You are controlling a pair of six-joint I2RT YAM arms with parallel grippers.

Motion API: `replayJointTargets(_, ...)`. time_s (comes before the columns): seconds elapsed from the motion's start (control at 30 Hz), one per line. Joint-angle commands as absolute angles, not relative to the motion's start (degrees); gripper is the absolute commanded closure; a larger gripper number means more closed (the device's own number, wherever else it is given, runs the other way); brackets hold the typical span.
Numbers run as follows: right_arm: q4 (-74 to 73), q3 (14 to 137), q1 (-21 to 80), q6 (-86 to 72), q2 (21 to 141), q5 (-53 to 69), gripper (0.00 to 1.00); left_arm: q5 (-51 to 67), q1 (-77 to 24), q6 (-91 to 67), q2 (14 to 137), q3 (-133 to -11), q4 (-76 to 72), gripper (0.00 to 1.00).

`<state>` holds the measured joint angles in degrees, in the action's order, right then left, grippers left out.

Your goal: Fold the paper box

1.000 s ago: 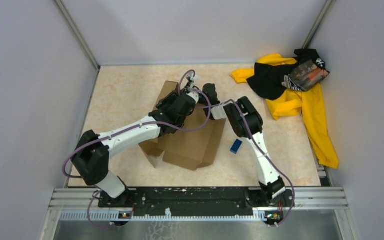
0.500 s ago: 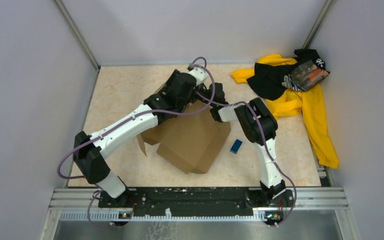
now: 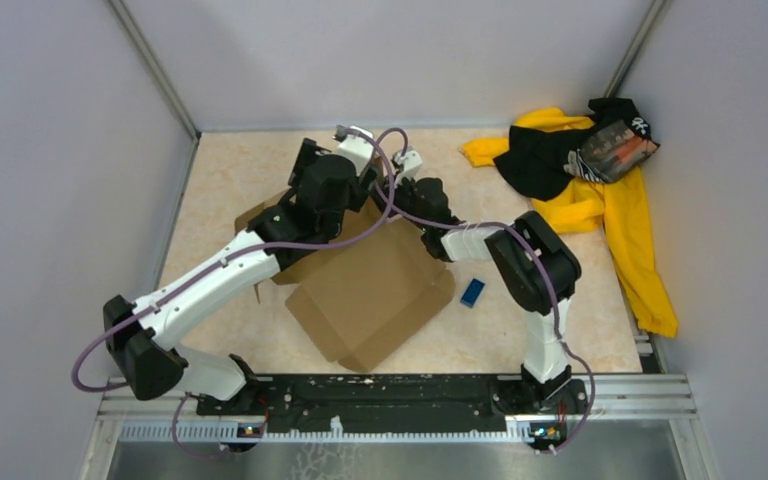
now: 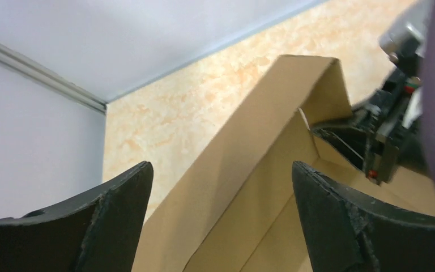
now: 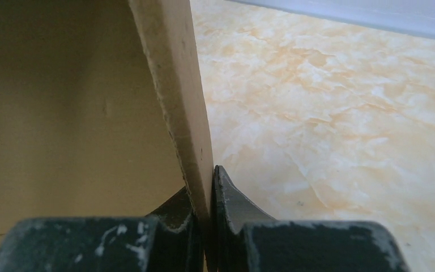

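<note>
- Top view: plain brown cardboard paper box (image 3: 370, 290) in the middle of the frame, partly opened out on the beige marbled table (image 3: 230, 170), with flaps spread toward lower centre and left.
- Same view: white-and-black left arm (image 3: 220, 275) reaching from lower left over the box's upper-left part. Right arm (image 3: 535, 265) bent in from lower right to the box's upper edge (fingertips of both too small to read here).
- Small blue block (image 3: 472, 291) just right of the box, not touching it. Yellow-and-black cloth pile (image 3: 585, 190) in the upper right corner, well apart.
- Right wrist view: right gripper (image 5: 209, 178) at bottom centre, its two dark fingers (image 5: 232, 198) closed almost together on the thin edge of an upright cardboard wall. Box's inner face across the left half, bare table on the right.
- Left wrist view: left gripper (image 4: 220, 170) spread wide, dark fingers at lower left and lower right, holding nothing. Raised box wall running between them from bottom centre to upper right, touching neither finger as far as can be seen. Right gripper at the right edge, clamped at that wall's far corner.
</note>
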<state>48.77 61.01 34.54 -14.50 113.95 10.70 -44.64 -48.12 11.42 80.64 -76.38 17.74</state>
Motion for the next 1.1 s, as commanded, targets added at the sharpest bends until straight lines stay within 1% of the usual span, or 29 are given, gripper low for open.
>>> replayJointTargets(0.0, 45.33, 59.96, 37.93, -11.76, 104.25, -0.7, 1.0, -49.41, -47.68, 8.9, 77.19, -78.43, 13.54, 0.01)
replayJointTargets(0.2, 40.34, 54.38, 43.1, -9.34, 97.37, -16.75, 1.0, -49.26, -47.31, 4.73, 72.2, -76.74, 13.66, 0.01)
replayJointTargets(0.37, 41.07, 46.85, 44.46, -9.48, 92.3, -25.2, 1.0, -51.27, -46.83, 3.09, 67.31, -72.07, 10.24, 0.01)
replayJointTargets(0.47, 40.08, 43.22, 44.48, -8.73, 89.13, -27.78, 1.0, -51.59, -45.62, 2.5, 63.17, -67.48, 6.56, 0.01)
replayJointTargets(0.6, 38.24, 38.55, 44.47, -8.53, 84.62, -31.47, 1.0, -52.75, -43.44, -0.66, 58.74, -61.14, 5.19, 0.01)
replayJointTargets(0.7, 38.39, 35.26, 44.45, -8.78, 82.81, -33.61, 1.0, -52.69, -42.55, -4.06, 54.37, -54.4, 3.69, 0.01)
replayJointTargets(0.87, 41.6, 29.6, 44.46, -10.2, 81.52, -35.05, 1.0, -58.85, -41.13, -9.82, 46.64, -43.67, 2.05, 0.01)
replayJointTargets(1.0, 43.77, 26.59, 44.43, -11.08, 79.83, -34.94, 1.0, -62.57, -38.41, -17.85, 41.79, -40.14, 6.56, 0.03)
replayJointTargets(1.07, 43.79, 26.63, 44.47, -10.95, 79.97, -34.72, 1.0, -60.43, -35.72, -19.8, 41.48, -39.5, 7.76, 0.03)
